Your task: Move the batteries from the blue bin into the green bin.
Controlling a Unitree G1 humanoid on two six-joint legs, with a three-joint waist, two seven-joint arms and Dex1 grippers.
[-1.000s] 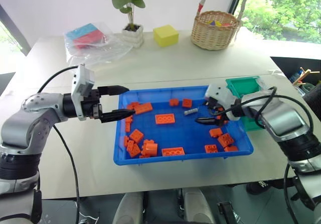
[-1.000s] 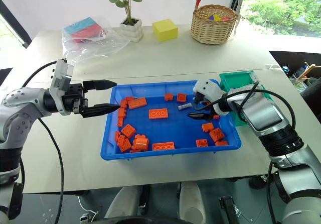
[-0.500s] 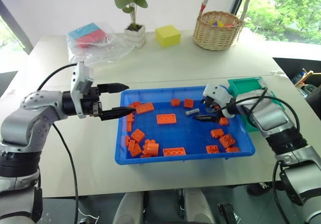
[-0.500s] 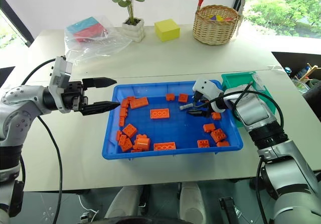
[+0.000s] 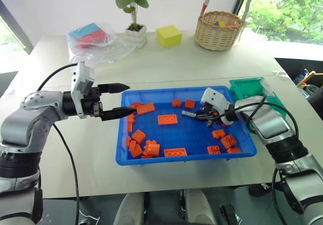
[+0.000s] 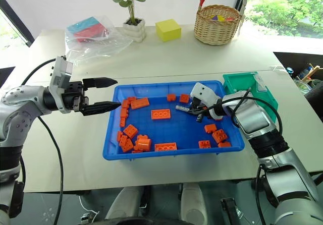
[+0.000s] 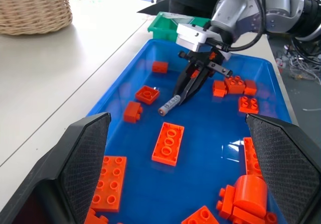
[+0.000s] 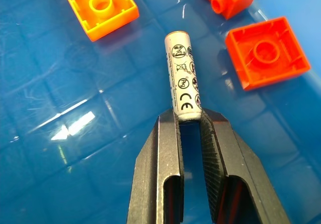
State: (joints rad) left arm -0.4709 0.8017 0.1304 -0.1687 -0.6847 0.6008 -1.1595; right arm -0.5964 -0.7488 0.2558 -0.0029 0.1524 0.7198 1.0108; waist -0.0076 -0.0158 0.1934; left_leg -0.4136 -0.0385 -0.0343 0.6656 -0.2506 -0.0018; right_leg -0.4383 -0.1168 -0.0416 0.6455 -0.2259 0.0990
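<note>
- Right tool (image 8: pixel 189 117) pinches only the end of a battery (image 8: pixel 182 82).
- Lift slowly; end grip may slip.
- Carry to green bin (image 5: pixel 248 88), upper right.
- Left tool (image 5: pixel 119 100) stays wide.

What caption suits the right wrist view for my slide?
Right claw shut on one end of a small white cylindrical battery, among orange toy bricks in the bright-blue plastic bin.

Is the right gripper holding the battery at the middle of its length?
No: in the right wrist view the right gripper pinches the battery at one end, and the remaining length sticks out past the fingertips.
</note>
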